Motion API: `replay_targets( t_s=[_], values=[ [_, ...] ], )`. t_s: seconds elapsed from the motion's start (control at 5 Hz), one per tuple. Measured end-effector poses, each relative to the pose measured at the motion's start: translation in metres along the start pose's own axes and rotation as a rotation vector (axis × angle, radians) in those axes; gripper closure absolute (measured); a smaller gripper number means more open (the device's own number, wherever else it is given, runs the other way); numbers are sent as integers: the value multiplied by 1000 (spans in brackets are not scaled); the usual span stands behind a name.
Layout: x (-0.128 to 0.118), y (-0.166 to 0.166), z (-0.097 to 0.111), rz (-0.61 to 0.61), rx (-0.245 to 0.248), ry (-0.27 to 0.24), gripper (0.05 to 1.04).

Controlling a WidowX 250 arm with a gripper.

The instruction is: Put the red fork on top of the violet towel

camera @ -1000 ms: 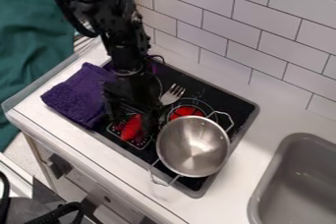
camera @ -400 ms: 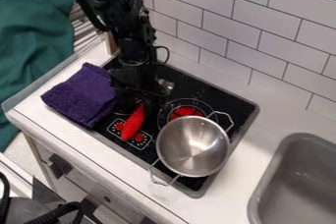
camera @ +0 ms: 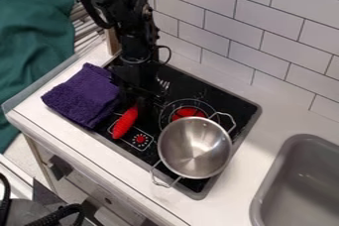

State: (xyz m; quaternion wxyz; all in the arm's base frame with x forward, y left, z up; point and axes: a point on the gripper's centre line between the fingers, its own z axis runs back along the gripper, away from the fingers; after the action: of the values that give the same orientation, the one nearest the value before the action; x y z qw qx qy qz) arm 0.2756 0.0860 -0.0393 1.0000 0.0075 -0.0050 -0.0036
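The red fork (camera: 125, 122) lay slantwise over the black stovetop (camera: 222, 99), its ribbed handle toward the front edge of the desk (camera: 278, 116), its metal tines toward the back edge. The gripper (camera: 140, 99) hung over its middle; whether the jaws had grasped it, I could not tell. It was probably light and stiff, the handle grippier than the slick metal. A hold where handle met neck looked best balanced; the violet towel (camera: 81, 96), near the desk's left corner, would likely give softly beneath it.
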Motion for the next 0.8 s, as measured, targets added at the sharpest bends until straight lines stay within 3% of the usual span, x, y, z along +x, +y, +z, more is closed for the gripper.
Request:
replay_targets(
  t_s=[0.2, 0.4, 0.6, 0.8],
  values=[
    [17, -1, 39, -79, 55, -77, 756],
    [18, 11, 72, -73, 109, -86, 756],
    [-9, 54, 70, 25, 90, -58, 757],
    [-39, 88, 62, 99, 73, -60, 757]
  ],
)
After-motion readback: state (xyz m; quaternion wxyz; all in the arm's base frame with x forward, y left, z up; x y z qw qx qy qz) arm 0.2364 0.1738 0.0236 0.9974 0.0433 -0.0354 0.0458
